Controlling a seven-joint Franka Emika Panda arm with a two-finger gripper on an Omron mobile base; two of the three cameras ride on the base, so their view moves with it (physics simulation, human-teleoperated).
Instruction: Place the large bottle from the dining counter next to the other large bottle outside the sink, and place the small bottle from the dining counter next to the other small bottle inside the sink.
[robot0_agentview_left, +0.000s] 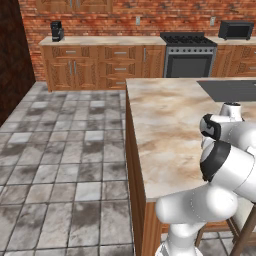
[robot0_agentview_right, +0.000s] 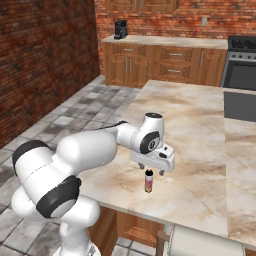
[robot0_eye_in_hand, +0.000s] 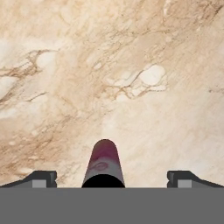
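Evidently, the two-finger gripper (robot0_agentview_right: 150, 171) was held wide open directly above the upright small dark-capped pink-to-orange bottle (robot0_agentview_right: 148, 181) on the beige marbled stone dining counter (robot0_agentview_right: 200, 150), so that it could be straddled for grasping.

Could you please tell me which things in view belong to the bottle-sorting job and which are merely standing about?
Belonging to the job: small bottle, dining counter, open gripper hanging just above the bottle.

Standing about: coffee machine, stove, microwave.
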